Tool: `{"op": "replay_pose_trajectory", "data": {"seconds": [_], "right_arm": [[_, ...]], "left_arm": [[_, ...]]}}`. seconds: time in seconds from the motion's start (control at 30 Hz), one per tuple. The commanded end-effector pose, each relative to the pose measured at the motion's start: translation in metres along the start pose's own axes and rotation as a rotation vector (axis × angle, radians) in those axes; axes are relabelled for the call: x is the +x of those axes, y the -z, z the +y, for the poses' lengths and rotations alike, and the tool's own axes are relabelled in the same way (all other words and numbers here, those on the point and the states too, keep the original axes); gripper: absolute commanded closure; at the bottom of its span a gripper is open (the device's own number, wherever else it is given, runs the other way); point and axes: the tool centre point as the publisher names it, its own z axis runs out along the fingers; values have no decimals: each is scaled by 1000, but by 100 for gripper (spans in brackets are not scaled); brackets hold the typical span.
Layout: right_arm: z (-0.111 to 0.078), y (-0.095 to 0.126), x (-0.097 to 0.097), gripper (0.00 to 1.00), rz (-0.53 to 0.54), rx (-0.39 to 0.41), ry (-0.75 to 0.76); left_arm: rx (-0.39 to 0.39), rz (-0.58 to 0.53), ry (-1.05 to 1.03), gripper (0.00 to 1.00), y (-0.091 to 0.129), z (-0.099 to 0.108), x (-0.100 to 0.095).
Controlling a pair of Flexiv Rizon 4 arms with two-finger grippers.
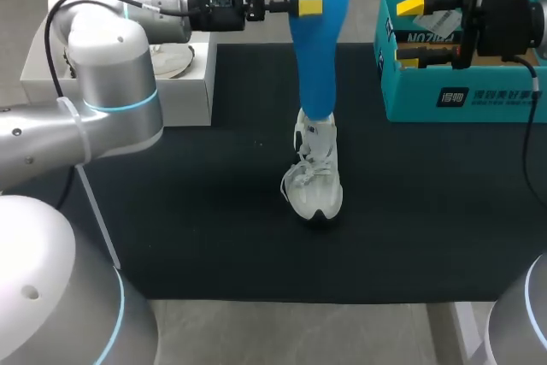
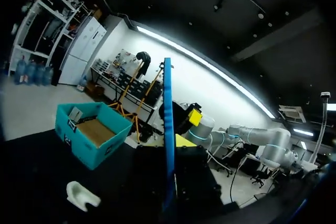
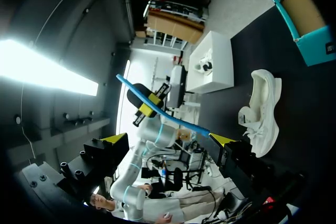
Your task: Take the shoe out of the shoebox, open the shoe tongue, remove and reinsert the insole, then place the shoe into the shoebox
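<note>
Left claw (image 1: 309,6) tight on blue insole (image 1: 316,66) over white shoe (image 1: 314,181), black mat (image 1: 427,211); right claw (image 1: 410,33) agape.

The teal shoebox (image 1: 406,102) at the table's far right corner carries a dark label (image 1: 479,96) on its near wall, printed with a white logo, and beside it a row of dark characters. A white sticker (image 1: 432,38) with dark lettering sits on its far wall. Neither can be read with certainty.
</note>
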Motion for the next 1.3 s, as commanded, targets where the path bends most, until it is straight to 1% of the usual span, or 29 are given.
{"op": "replay_pose_trajectory", "data": {"seconds": [0.03,0.07,0.1,0.23,0.27,0.3,0.37,0.87,0.9,0.93,0.97,1.0,1.03,1.07,1.1,1.17,1.23,1.27,1.3], "right_arm": [[0,-2,0,0,-2,-1,-1],[0,-2,0,0,-2,-1,-1],[0,-2,0,0,-2,-1,-1],[0,-2,0,0,-2,-1,-1],[0,-2,0,0,-2,-1,-1],[0,-2,0,0,-2,-1,-1],[0,-2,0,0,-2,-1,-1],[0,-2,0,0,-2,-1,-1],[0,-2,0,0,-2,-1,-1],[0,-2,0,0,-2,-1,-1],[0,-2,0,0,-2,-1,-1],[0,-2,0,0,-2,-1,-1],[0,-2,0,0,-2,-1,-1],[0,-2,0,0,-2,-1,-1],[0,-2,0,0,-2,-1,-1],[0,-2,0,0,-2,-1,-1],[0,-2,0,0,-2,-1,-1],[0,-2,0,0,-2,-1,-1],[0,-2,0,0,-2,-1,-1]], "left_arm": [[138,58,-527,100,-9,1,-13],[142,68,-642,100,-10,0,-15],[130,79,-691,100,-10,0,-16],[136,109,-938,100,-10,-2,-17],[105,123,-1012,100,-10,-3,-18],[97,126,-1082,100,-9,-4,-18],[93,122,-1143,100,-9,-10,-16],[88,118,-1154,100,-9,-12,-15],[62,148,-1267,100,-9,-9,-19],[74,150,-1329,100,-10,-8,-20],[68,182,-1448,100,-11,-6,-23],[51,187,-1494,100,-11,-5,-24],[88,167,-1528,100,-13,-5,-24],[88,169,-1570,100,-14,-6,-24],[55,212,-1682,100,-14,-6,-26],[18,248,-1839,100,-14,-4,-30],[24,218,-1910,100,-13,-4,-33],[20,221,-1936,100,-12,-4,-34],[20,197,-1952,100,-12,-4,-34]]}}
